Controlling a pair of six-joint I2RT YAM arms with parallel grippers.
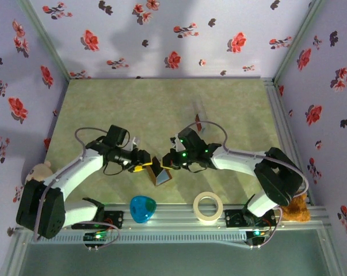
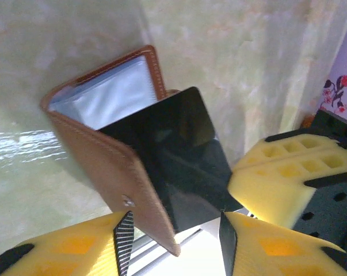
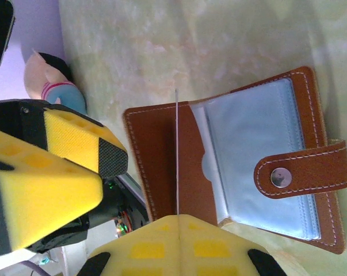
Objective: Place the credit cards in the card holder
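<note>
Surface: green mottled table [image 1: 161,103]; flowered wallpaper [image 1: 161,34] on three sides; tape roll [image 1: 208,207] and blue object [image 1: 143,208] at the near edge.
Holder: brown wallet [image 3: 156,167] open on the table between the arms; clear sleeves showing; snap strap folded across them.
Card: dark card [image 2: 179,155] standing on edge over the wallet's cover half; whether it sits in a pocket, cannot tell.
Right arm: reaching inward; right pincer [image 3: 177,221] pressed together on the dark card.
Left arm: reaching inward; left pincer [image 2: 174,230] apart, straddling the wallet's cover edge.
</note>
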